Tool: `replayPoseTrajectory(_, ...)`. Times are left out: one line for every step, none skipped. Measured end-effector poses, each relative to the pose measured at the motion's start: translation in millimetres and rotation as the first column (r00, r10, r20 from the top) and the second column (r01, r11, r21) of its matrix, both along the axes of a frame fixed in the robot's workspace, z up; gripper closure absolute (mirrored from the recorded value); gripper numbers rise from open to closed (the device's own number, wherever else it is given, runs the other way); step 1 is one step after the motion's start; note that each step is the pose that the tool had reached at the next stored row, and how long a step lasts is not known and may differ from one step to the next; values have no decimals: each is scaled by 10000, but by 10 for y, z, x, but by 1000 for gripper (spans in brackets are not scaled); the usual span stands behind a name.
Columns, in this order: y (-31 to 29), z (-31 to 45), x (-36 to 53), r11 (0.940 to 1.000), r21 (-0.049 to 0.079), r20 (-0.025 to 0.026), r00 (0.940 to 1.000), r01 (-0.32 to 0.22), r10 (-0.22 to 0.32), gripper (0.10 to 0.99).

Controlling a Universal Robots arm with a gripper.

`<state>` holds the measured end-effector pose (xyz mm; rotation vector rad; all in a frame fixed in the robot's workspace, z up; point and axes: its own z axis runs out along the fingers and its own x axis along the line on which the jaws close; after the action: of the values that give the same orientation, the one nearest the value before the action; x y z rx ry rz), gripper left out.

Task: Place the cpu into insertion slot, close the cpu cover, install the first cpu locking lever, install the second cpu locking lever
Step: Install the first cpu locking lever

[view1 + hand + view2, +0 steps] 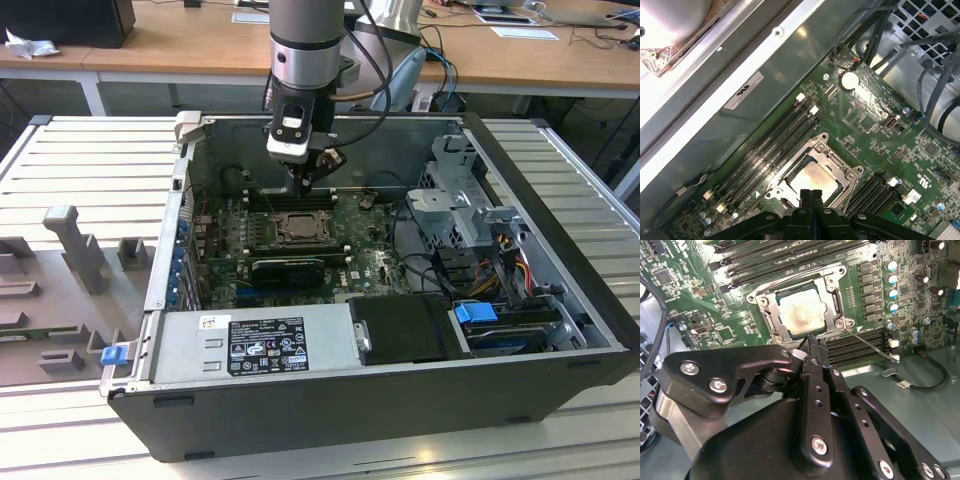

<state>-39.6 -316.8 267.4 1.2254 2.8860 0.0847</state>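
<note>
Silver-beige square cpu (799,315) sits under the thin silver metal cpu cover (771,315); the second wrist view shows a thin wire lever (870,344); black end effector (809,342) pressed together.

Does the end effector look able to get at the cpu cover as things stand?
Likely yes: in the first wrist view the end effector hangs right at the edge of the cpu cover, with nothing between them.
</note>
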Motion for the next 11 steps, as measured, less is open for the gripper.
replayPoseTrajectory(0, 0, 0, 10000, 0, 0, 10000, -85, 85, 980)
replayPoseTrajectory(0, 0, 0, 9998, 0, 0, 9998, -180, 180, 980)
replayPoseTrajectory(0, 0, 0, 9995, 0, 0, 9995, -304, 304, 980)
replayPoseTrajectory(0, 0, 0, 9993, 0, 0, 9993, -384, 384, 980)
replayPoseTrajectory(0, 0, 0, 9990, 0, 0, 9990, -444, 444, 980)
replayPoseTrajectory(0, 0, 0, 9984, 0, 0, 9984, -566, 566, 980)
replayPoseTrajectory(0, 0, 0, 9979, 0, 0, 9979, -648, 648, 980)
replayPoseTrajectory(0, 0, 0, 9975, 0, 1, 9975, -702, 702, 980)
replayPoseTrajectory(0, 0, 0, 9969, 0, 0, 9969, -784, 784, 980)
replayPoseTrajectory(0, 0, 0, 9963, 0, 0, 9963, -865, 865, 980)
replayPoseTrajectory(0, 0, 0, 9954, 0, 1, 9954, -957, 957, 980)
